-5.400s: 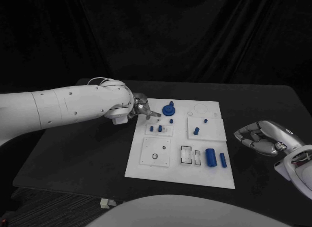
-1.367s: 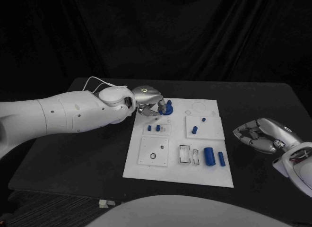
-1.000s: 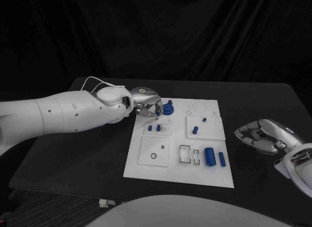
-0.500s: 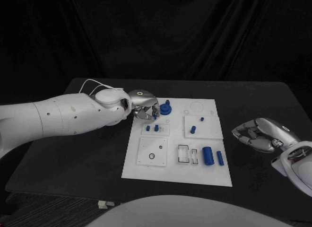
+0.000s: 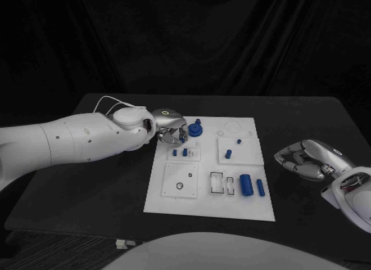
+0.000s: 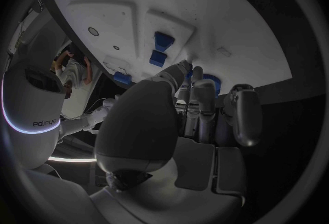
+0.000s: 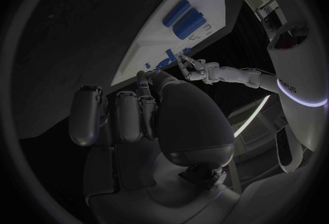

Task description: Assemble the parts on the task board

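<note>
Two silver hands are sharing the bench unevenly: the left hand (image 5: 171,129), fingers curled around a small blue peg, is hovering just left of the round blue knobbed part (image 5: 194,130) at the white task board (image 5: 209,203)'s far edge, whether gripping the peg cannot be told; the right hand (image 5: 308,160), curled on nothing, is resting well apart.

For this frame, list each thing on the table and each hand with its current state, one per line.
task board: flat on the black table.
round blue part: stands upright at the board's far left corner.
left hand: fingers around a small blue peg; grip cannot be told.
two small blue parts: stand side by side in a raised plate.
two blue cylinders: lie side by side, untouched.
right hand: fingers curled, holding nothing, off the board.
</note>
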Motion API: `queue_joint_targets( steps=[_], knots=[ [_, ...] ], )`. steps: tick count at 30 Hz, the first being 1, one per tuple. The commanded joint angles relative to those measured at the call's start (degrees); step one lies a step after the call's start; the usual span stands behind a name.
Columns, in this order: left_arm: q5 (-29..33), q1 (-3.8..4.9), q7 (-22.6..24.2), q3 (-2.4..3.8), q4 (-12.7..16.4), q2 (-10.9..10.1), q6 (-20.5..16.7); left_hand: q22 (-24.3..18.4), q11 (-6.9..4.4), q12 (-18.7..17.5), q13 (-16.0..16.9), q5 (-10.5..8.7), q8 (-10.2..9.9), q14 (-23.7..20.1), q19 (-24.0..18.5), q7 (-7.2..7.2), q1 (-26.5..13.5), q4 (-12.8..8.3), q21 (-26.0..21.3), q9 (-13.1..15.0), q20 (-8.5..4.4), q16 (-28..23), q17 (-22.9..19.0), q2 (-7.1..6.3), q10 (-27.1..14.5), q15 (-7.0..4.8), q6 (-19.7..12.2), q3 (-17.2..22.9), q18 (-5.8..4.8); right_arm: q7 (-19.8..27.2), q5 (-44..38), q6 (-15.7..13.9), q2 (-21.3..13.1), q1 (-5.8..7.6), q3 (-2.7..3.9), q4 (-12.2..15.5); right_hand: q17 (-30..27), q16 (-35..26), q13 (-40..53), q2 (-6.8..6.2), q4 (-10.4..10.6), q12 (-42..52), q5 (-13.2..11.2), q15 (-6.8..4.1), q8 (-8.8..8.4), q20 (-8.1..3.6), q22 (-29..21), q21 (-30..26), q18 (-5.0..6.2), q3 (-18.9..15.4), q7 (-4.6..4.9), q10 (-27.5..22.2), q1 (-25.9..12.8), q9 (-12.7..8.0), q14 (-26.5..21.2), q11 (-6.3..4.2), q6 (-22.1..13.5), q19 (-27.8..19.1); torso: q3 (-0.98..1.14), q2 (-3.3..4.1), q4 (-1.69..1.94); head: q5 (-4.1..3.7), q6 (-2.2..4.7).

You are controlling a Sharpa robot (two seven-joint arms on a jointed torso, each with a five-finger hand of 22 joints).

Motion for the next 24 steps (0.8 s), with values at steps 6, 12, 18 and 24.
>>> queue_joint_targets(
  steps=[6, 12, 18, 24],
  knots=[
    [0.34, -0.22, -0.19, 0.04, -0.04, 0.16, 1.20, 10.60, 0.07, -0.37, -0.08, 0.73, 0.02, -0.48, 0.09, 0.15, 0.43, -0.45, 0.12, 0.10, -0.02, -0.21, -0.17, -0.38, 0.48, 0.05, 0.53, 0.37, -0.07, -0.44, -0.14, 0.27, -0.06, -0.15, 0.03, 0.09, -0.06, -0.27, 2.01, -0.39, -0.37, -0.24, 0.21, 0.37, -0.23, 0.40, 10.24, -0.10, 0.49, 0.06, 0.10, 0.09, 0.29, 0.06, 2.65, 0.12, 0.39, 0.02, 0.05, 0.02, 0.06, 0.12, -0.01],
    [0.34, -0.36, -0.17, 0.04, -0.23, 0.37, 1.25, 10.57, 0.09, -0.44, -0.11, 0.82, -0.01, -0.55, 0.02, 0.17, 0.42, -0.49, -0.01, 0.10, -0.03, -0.31, -0.32, -0.44, 0.46, 0.06, 0.54, 0.39, -0.05, -0.47, -0.14, 0.37, 0.04, -0.16, 0.03, 0.09, -0.06, -0.27, 2.01, -0.39, -0.37, -0.24, 0.21, 0.37, -0.23, 0.40, 10.24, -0.10, 0.49, 0.06, 0.10, 0.09, 0.29, 0.06, 2.65, 0.12, 0.39, 0.02, 0.02, 0.05, 0.04, 0.15, -0.01],
    [0.34, -0.62, -0.10, 0.04, -0.61, 0.85, 0.80, 10.60, 0.12, -0.51, -0.14, 0.79, -0.06, -0.55, 0.07, 0.19, 0.33, -0.46, 0.09, 0.08, -0.04, -0.30, -0.32, -0.46, 0.41, 0.07, 0.50, 0.38, -0.07, -0.45, -0.14, 0.46, 0.08, -0.18, 0.03, 0.12, -0.06, -0.27, 2.01, -0.39, -0.37, -0.24, 0.21, 0.37, -0.23, 0.40, 10.24, -0.10, 0.49, 0.06, 0.10, 0.09, 0.29, 0.06, 2.65, 0.12, 0.39, 0.02, 0.01, 0.04, 0.04, 0.25, -0.01],
    [0.34, -0.79, -0.14, 0.04, -1.04, 1.46, 0.21, 10.61, 0.13, -0.56, -0.16, 0.73, -0.10, -0.54, 0.09, 0.19, 0.30, -0.43, 0.14, 0.07, -0.05, -0.27, -0.30, -0.33, 0.42, 0.08, 0.48, 0.45, -0.08, -0.45, -0.14, 0.53, 0.13, -0.20, 0.03, 0.16, -0.10, -0.28, 2.03, -0.36, -0.46, -0.23, 0.21, 0.36, -0.28, 0.39, 10.24, -0.13, 0.49, 0.12, 0.11, 0.10, 0.30, 0.10, 2.64, 0.13, 0.41, 0.03, -0.01, 0.02, -0.07, 0.33, -0.01]
  ],
)
